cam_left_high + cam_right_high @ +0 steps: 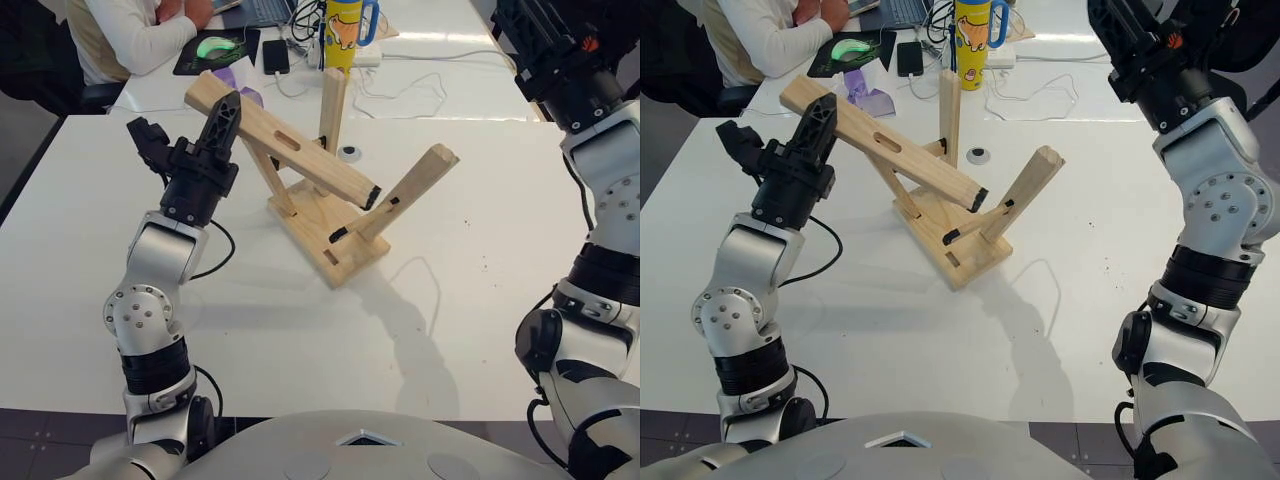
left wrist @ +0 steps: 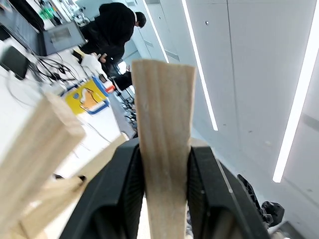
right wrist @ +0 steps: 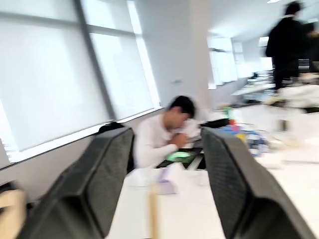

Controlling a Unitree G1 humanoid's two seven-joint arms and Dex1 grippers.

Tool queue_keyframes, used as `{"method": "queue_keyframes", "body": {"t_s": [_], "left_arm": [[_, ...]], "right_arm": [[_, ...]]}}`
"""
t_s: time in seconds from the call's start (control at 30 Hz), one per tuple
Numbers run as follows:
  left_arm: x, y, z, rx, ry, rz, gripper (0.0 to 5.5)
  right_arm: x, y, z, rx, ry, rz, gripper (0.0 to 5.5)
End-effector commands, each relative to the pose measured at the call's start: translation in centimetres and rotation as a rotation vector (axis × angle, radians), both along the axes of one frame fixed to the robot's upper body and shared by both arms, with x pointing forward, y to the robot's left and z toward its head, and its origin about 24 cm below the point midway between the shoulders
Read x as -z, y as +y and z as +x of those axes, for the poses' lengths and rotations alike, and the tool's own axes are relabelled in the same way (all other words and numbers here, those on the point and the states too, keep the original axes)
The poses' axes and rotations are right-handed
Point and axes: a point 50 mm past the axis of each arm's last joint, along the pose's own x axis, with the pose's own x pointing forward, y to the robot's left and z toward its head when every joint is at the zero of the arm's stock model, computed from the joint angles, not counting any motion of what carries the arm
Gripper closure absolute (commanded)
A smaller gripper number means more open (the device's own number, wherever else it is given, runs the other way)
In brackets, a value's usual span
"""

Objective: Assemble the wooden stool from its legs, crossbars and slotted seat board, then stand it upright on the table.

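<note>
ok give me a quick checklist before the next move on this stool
1. Left gripper shut on the long slotted piece: ok.
2. Right gripper open, empty, raised off the table: ok.
3. Seat board lying flat on the table: ok.
4. Slotted piece's lower end joined to the tilted leg: cannot tell.
5. Stool standing upright: not ok, it rests on the seat board.

Item: our two arms, both raised.
We hold the left arm (image 1: 152,268) bent at the elbow, forearm upright, the left gripper (image 1: 224,112) clamped on a wooden bar (image 1: 290,145), one black finger against each face. We hold the right arm (image 1: 1220,200) up at the far right, wrist high, the right gripper (image 3: 167,149) partly open, nothing between its fingers.
</note>
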Motion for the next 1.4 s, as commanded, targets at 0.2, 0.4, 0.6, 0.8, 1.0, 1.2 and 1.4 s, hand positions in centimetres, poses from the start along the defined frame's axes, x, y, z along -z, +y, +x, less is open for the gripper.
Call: {"method": "queue_keyframes", "body": {"t_s": [0.2, 0.4, 0.6, 0.8, 1.0, 1.2, 1.4], "left_arm": [[-3.5, 2.2, -1.0, -0.221, -0.163, 0.184, 4.47], [-4.6, 3.7, -1.1, -0.336, -0.188, 0.235, 4.47], [-3.8, 5.3, -0.6, -0.434, -0.128, 0.276, 4.47], [-3.3, 6.5, -0.3, -0.516, -0.101, 0.339, 4.47], [-2.7, 7.1, -0.5, -0.541, -0.085, 0.402, 4.47], [-1.1, 7.0, -1.0, -0.510, -0.035, 0.432, 4.47], [1.5, 7.1, -2.0, -0.449, 0.046, 0.502, 4.47]], "right_arm": [[7.3, -1.7, 0.4, 0.244, 0.235, -0.431, 4.62], [12.0, 0.7, -1.4, -0.044, 0.305, -0.646, 5.50], [12.3, 2.9, -4.5, -0.396, 0.269, -0.620, 5.50], [12.2, 4.7, -5.4, -0.499, 0.260, -0.600, 5.50], [11.5, 6.7, -6.4, -0.611, 0.245, -0.550, 5.50], [11.1, 7.1, -6.8, -0.658, 0.242, -0.562, 5.50], [10.4, 7.8, -7.9, -0.751, 0.226, -0.538, 5.50]]}}
